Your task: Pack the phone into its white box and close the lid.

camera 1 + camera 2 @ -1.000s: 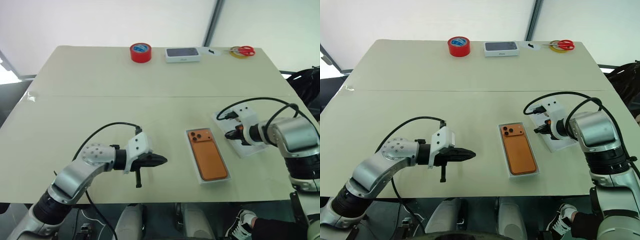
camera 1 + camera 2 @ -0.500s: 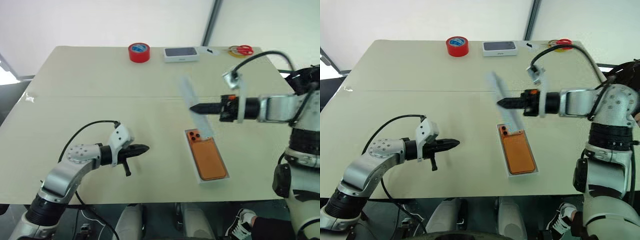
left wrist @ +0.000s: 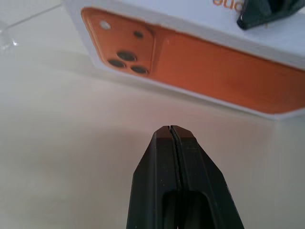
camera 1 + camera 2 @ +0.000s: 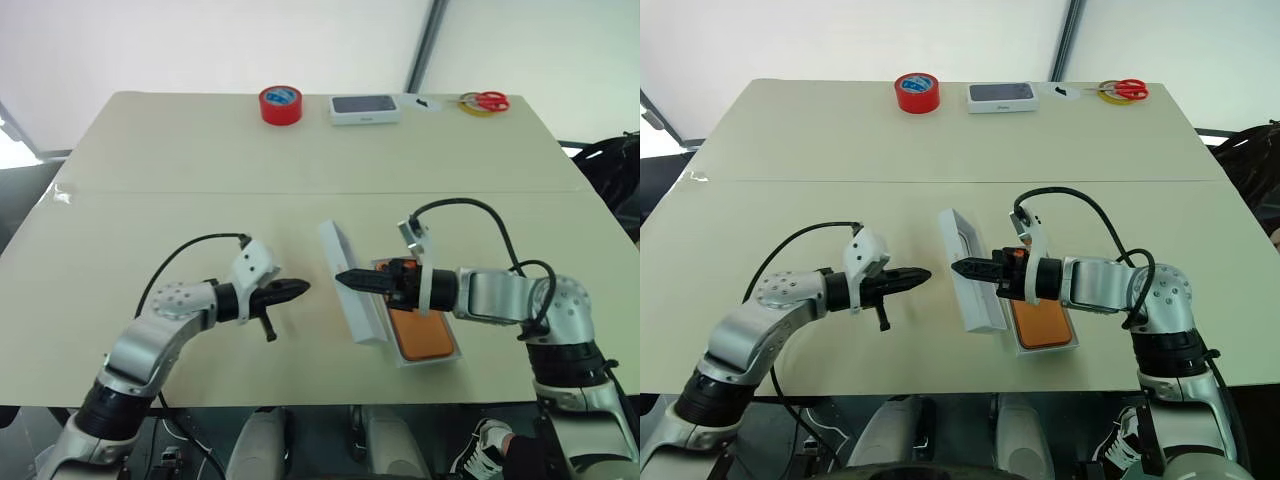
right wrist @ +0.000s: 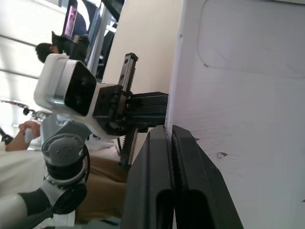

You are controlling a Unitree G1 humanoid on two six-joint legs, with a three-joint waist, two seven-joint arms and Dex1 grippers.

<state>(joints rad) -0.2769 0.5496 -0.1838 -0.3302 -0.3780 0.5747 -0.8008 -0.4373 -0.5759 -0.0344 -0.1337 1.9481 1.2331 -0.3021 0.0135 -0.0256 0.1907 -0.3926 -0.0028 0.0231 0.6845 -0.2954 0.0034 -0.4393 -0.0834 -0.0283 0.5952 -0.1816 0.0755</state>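
The orange phone [image 4: 422, 335] lies camera side up in the white box [image 4: 428, 361] near the table's front edge, partly behind my right arm. The lid [image 4: 360, 312] stands tilted on its long edge just left of the box. Its printed orange face [image 3: 214, 62] is turned toward my left gripper and its white inside [image 5: 248, 119] toward the right one. My right gripper [image 4: 341, 277] reaches over the box and is shut on the lid's upper rim. My left gripper [image 4: 300, 288] is shut and empty, pointing at the lid from a short way to its left.
Along the far edge of the table sit a red tape roll [image 4: 281, 104], a white box with a dark phone picture [image 4: 365, 108] and red-handled scissors [image 4: 485, 101]. The table's front edge [image 4: 300, 403] runs close below both arms.
My right gripper lifted the lid from the table right of the box, swung it left over the phone and rolled it onto its edge. My left gripper edged forward.
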